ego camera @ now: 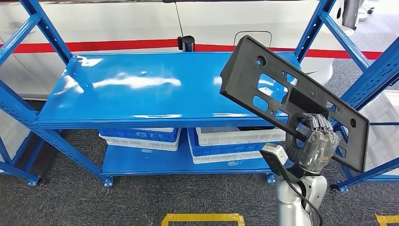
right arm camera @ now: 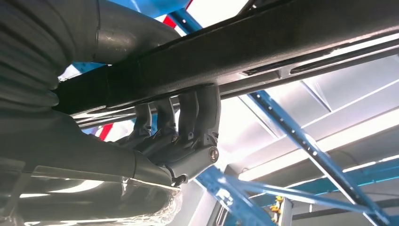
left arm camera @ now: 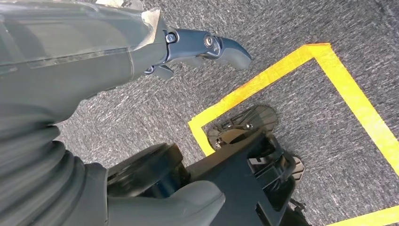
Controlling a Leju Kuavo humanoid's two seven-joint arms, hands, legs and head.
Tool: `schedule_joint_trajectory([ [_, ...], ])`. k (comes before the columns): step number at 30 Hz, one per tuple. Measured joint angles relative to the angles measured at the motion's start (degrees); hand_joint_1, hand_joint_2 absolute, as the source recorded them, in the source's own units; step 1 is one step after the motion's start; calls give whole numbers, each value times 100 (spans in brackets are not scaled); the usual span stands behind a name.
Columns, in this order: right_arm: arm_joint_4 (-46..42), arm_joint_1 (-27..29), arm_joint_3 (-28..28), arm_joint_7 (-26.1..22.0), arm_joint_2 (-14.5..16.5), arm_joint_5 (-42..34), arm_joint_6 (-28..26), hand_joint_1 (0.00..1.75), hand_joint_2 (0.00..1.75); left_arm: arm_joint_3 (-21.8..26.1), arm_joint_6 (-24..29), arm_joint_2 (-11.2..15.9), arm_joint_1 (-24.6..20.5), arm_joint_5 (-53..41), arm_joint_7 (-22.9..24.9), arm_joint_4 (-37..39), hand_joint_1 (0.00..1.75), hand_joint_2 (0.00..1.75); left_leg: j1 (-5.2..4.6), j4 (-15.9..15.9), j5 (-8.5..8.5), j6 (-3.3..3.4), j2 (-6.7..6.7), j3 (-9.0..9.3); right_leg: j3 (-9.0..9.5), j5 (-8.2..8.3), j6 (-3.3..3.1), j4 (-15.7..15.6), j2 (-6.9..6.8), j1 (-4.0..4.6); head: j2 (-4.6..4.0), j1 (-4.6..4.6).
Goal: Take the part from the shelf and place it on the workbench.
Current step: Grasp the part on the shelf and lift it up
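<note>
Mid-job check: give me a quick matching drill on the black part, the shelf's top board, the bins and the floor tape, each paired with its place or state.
Column one:
1. black part
2. top shelf board
3. blue and white bins
4. yellow floor tape

Column two:
A. stacked on the lower shelf
B. bare and glossy blue
C. gripped by the right hand, tilted in the air
D. marks boxes on the grey carpet

Pairs: 1-C, 2-B, 3-A, 4-D

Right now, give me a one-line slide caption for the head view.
Right hand grips the black part, lifted and tilted in front of the blue shelf.
</note>
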Motion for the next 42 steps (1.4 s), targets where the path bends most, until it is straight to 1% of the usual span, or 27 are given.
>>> schedule_joint_trajectory([
  [3,-375,309,25,-92,-16,-243,-2,175,175,16,-58,17,2,5,14,0,0,175,51,-170,98,77,59,93,-99,-102,9,183,-107,9,0,9],
  [4,-478,401,38,-118,-29,-317,-3,175,175,25,-67,20,4,13,15,0,0,175,66,-220,125,93,88,119,-222,-225,-10,426,-173,7,0,19],
  [6,-643,593,59,-159,-61,-438,-5,175,175,52,-70,31,11,33,12,0,0,175,59,-237,135,102,140,118,-598,-532,-35,1169,-251,-8,0,36],
  [7,-714,702,63,-170,-79,-503,-5,175,175,70,-72,37,17,43,7,0,0,175,61,-235,134,98,163,111,-754,-627,-21,1482,-262,-23,0,38],
  [8,-786,815,65,-177,-97,-571,-5,175,175,87,-74,41,25,49,-1,0,0,175,67,-231,133,88,181,107,-819,-640,17,1614,-272,-44,0,39],
  [9,-858,918,68,-181,-112,-643,-5,175,175,103,-76,45,32,52,-10,0,0,175,80,-223,130,67,192,104,-758,-554,77,1495,-284,-70,0,40],
  [11,-997,1089,87,-186,-136,-774,-5,175,175,126,-80,50,39,59,-26,-1,0,175,109,-166,102,-18,206,93,-378,-260,215,757,-338,-134,0,41],
  [12,-1057,1153,105,-189,-144,-833,-5,175,175,134,-80,62,39,63,-33,-2,0,175,113,-121,74,-76,208,80,-206,-148,243,426,-346,-145,0,49],
  [14,-1167,1278,141,-220,-167,-959,-5,175,175,146,-74,81,41,75,-53,-4,0,175,95,-61,45,-174,208,55,-83,-83,183,190,-334,-129,0,46],
  [17,-1288,1435,183,-267,-194,-1125,-5,175,175,170,-59,93,56,104,-81,-3,0,175,132,-22,21,-236,203,28,-122,-47,35,237,-296,-110,0,25],
  [19,-1334,1498,212,-262,-205,-1215,-5,175,175,210,-37,100,59,127,-103,-2,0,175,153,331,-260,-260,189,-121,-157,-10,-39,238,-290,-98,0,13],
  [21,-1354,1549,245,-249,-215,-1304,-5,175,175,259,-13,101,62,162,-120,-2,0,175,142,1103,-716,-260,174,-444,-213,26,-100,240,-290,-56,0,3],
  [22,-1354,1568,262,-245,-223,-1347,-5,175,175,279,-5,101,66,181,-127,-2,0,175,135,1455,-873,-247,169,-587,-245,42,-126,241,-289,-27,0,0],
  [23,-1353,1583,276,-244,-231,-1384,-5,175,175,294,3,101,73,197,-133,-2,0,175,125,1630,-923,-219,168,-644,-271,59,-152,242,-288,2,0,1],
  [24,-1352,1592,289,-245,-238,-1421,-5,175,175,310,17,101,79,213,-142,-2,0,175,106,1571,-860,-170,165,-583,-290,74,-172,241,-283,32,0,1],
  [26,-1351,1596,326,-247,-251,-1506,-5,175,175,357,59,102,82,254,-162,-3,0,175,31,853,-544,-5,137,-140,-304,103,-206,239,-272,82,0,2],
  [28,-1344,1591,373,-251,-265,-1589,-5,175,175,408,95,129,76,285,-186,-9,0,175,-58,184,-339,175,123,249,-309,134,-195,236,-271,98,0,31],
  [29,-1335,1589,396,-253,-272,-1620,-5,175,175,426,106,139,72,296,-197,-12,0,175,-99,42,-309,234,122,320,-312,153,-174,233,-276,82,0,29],
  [30,-1325,1588,418,-255,-280,-1638,-5,175,175,442,113,149,71,299,-204,-14,0,175,-127,18,-292,260,131,316,-317,175,-138,222,-282,66,0,26],
  [32,-1311,1590,459,-256,-296,-1654,-5,175,175,471,119,143,73,303,-210,-14,0,175,-143,-97,-176,259,148,319,-342,208,-65,207,-290,60,0,-8],
  [33,-1307,1591,472,-256,-306,-1656,-5,175,175,485,119,141,74,304,-211,-14,0,175,-125,-176,-100,252,160,322,-392,151,-49,275,-294,72,0,-3],
  [34,-1305,1589,479,-256,-317,-1657,-5,175,175,501,120,134,72,306,-211,-14,0,175,-100,-249,-26,237,176,316,-476,27,-50,441,-296,84,0,5],
  [36,-1296,1589,483,-256,-342,-1658,-5,175,175,526,120,119,73,309,-212,-14,0,175,-74,-304,66,216,198,258,-727,-371,-74,1083,-300,71,0,20],
  [38,-1276,1595,484,-256,-369,-1660,-5,175,175,537,119,109,86,310,-211,-13,0,175,-71,-297,117,182,222,177,-873,-628,-21,1648,-303,38,0,23],
  [39,-1266,1597,484,-256,-381,-1661,-5,175,175,538,119,106,93,310,-211,-13,0,175,-65,-292,139,165,230,144,-806,-628,34,1659,-306,18,0,22],
  [40,-1260,1597,484,-256,-390,-1663,-5,175,175,539,119,104,96,310,-210,-13,0,175,-55,-282,157,148,235,117,-619,-543,101,1428,-315,-3,0,23],
  [42,-1255,1591,486,-256,-397,-1680,-5,175,175,540,123,103,94,316,-211,-14,0,175,-43,-226,168,106,239,66,-62,-313,201,588,-353,-48,0,27],
])
